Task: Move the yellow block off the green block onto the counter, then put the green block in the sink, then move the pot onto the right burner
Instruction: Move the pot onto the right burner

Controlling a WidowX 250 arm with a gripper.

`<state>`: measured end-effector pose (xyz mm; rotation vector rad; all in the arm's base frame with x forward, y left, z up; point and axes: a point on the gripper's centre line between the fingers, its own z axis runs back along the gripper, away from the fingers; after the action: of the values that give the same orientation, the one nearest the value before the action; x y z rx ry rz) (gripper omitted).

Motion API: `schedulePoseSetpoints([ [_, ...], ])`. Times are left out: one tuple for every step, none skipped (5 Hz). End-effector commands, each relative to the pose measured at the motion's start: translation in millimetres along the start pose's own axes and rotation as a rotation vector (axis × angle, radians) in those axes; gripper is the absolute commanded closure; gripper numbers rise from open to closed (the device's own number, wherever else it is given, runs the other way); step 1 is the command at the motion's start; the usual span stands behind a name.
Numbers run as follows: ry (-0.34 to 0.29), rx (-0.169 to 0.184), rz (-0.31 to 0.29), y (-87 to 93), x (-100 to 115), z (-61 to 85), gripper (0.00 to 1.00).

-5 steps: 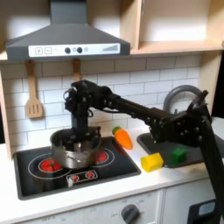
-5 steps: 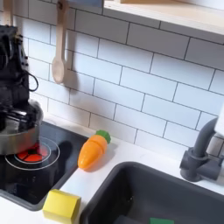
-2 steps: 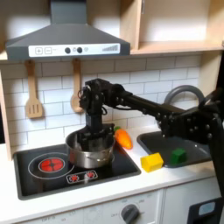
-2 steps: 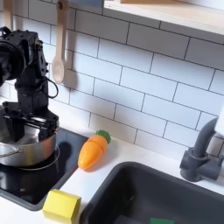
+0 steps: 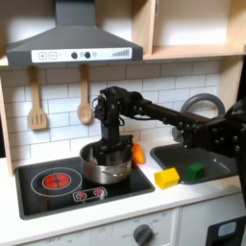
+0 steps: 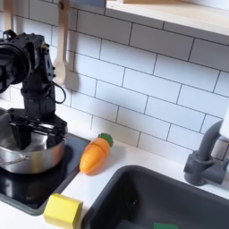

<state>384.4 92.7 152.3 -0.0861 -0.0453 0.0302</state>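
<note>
The steel pot (image 5: pixel 104 173) (image 6: pixel 25 161) rests on the right-hand burner of the black stove (image 5: pixel 43 190) in the first exterior view. My gripper (image 5: pixel 108 152) (image 6: pixel 30 134) points straight down into the pot and is wide open. In both exterior views the yellow block (image 5: pixel 167 178) (image 6: pixel 63 210) lies on the white counter (image 5: pixel 183 194) (image 6: pixel 121 170), between the stove and the sink. The green block (image 5: pixel 195 171) sits inside the dark grey sink (image 5: pixel 173 154) (image 6: pixel 179 192), just right of the yellow block in the first exterior view.
An orange carrot toy (image 5: pixel 137 153) (image 6: pixel 94 154) lies on the counter right beside the pot. The arched faucet (image 5: pixel 197 104) (image 6: pixel 206 161) stands behind the sink. Two wooden utensils (image 5: pixel 36 104) (image 5: pixel 84 102) hang on the tiled wall. The left burner (image 5: pixel 58 179) glows red.
The gripper has moved the pot from the left burner to the right burner in the first exterior view. The blocks and the carrot have stayed in place.
</note>
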Motion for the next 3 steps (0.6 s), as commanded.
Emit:
schedulePoseSetpoints([
  [-0.012,-0.008,-0.024,-13.5,-3.4,3.4,0.00],
  [-0.014,0.003,-0.017,-8.4,-3.6,5.7,0.00],
  [-0.015,-0.002,-0.012,-5.4,-5.3,7.2,0.00],
])
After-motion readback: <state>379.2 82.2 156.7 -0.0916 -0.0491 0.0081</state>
